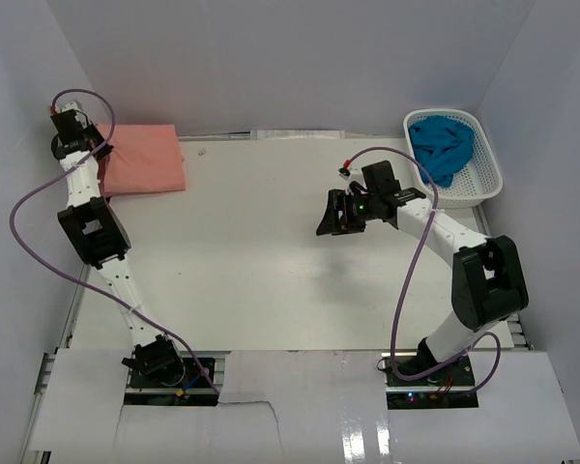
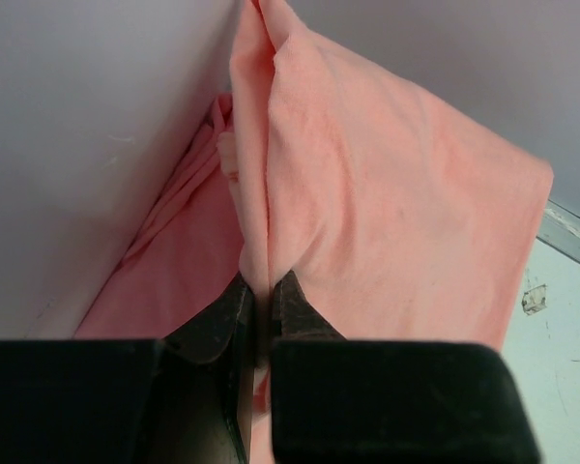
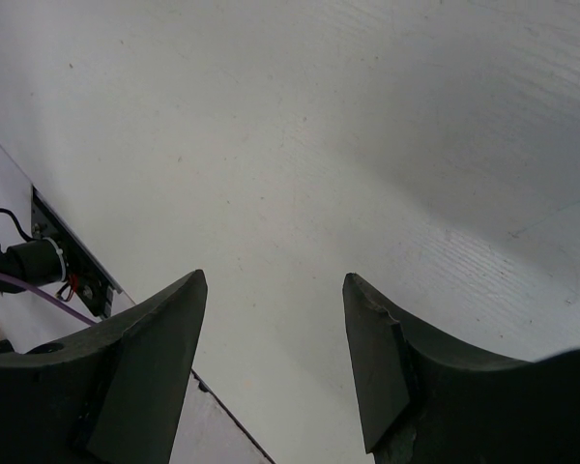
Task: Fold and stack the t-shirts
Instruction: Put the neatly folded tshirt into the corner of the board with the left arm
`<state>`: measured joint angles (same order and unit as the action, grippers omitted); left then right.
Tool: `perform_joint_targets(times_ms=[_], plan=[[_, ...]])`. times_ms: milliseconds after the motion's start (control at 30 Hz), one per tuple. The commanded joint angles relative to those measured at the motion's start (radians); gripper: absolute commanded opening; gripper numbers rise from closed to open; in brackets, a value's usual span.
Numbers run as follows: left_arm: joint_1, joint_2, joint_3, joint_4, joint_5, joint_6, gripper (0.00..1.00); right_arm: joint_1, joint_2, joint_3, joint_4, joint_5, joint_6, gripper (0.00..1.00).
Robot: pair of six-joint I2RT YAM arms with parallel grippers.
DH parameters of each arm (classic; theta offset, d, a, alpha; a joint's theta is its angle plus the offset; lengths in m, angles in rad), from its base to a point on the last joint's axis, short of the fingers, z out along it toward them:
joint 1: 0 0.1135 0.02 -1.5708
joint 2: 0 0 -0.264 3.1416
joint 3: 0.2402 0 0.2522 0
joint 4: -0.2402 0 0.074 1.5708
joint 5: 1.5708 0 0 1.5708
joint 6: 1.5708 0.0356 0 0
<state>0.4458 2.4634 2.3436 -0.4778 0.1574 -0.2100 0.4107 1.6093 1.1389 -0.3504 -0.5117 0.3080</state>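
You have a white lattice basket (image 1: 490, 182) sitting at the far right corner of the tabletop (image 1: 261, 251), close to the right wall (image 1: 551, 106). A small scrap (image 1: 203, 151) lies near the far edge. A white sheet (image 1: 309, 406) spans the near edge, with a jagged split left of its middle.

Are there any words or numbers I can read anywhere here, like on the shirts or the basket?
No text can be read in any view.
On the folded salmon-pink cloth t-shirt: plain, no print or label showing.
On the crumpled teal-blue cloth t-shirt: plain, no print showing.
On the white plastic lattice basket: no lettering.
The small green light on the right arm: only a glow, not a sign.
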Motion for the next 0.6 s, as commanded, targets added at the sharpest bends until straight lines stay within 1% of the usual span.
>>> perform_joint_targets(times_ms=[0,200,233,267,300,333,367,433,567], plan=[[0.027,-0.149,0.02,0.067,-0.059,0.023,0.0,0.005,0.009,0.048,-0.006,-0.036,-0.018,0.65],[0.027,-0.169,-0.03,0.079,-0.079,0.027,0.0,0.008,0.006,0.029,0.008,-0.044,-0.021,0.65],[0.027,-0.166,-0.05,0.08,-0.084,0.023,0.05,0.01,0.001,0.019,0.013,-0.045,-0.021,0.65],[0.027,-0.159,-0.059,0.08,-0.084,0.02,0.17,0.008,-0.002,0.013,0.016,-0.047,-0.021,0.65],[0.027,-0.149,-0.067,0.08,-0.085,0.017,0.68,0.008,-0.003,0.009,0.019,-0.048,-0.02,0.65],[0.025,-0.147,-0.075,0.079,-0.087,0.015,0.94,0.008,-0.006,0.002,0.025,-0.051,-0.02,0.65],[0.025,-0.146,-0.093,0.08,-0.1,0.015,0.98,0.008,-0.008,-0.007,0.028,-0.053,-0.018,0.65],[0.024,-0.153,-0.104,0.08,-0.117,0.012,0.98,0.008,-0.009,-0.013,0.03,-0.054,-0.018,0.65],[-0.004,-0.175,-0.095,0.082,-0.099,0.014,0.98,0.008,-0.008,-0.019,0.036,-0.056,-0.017,0.65]])
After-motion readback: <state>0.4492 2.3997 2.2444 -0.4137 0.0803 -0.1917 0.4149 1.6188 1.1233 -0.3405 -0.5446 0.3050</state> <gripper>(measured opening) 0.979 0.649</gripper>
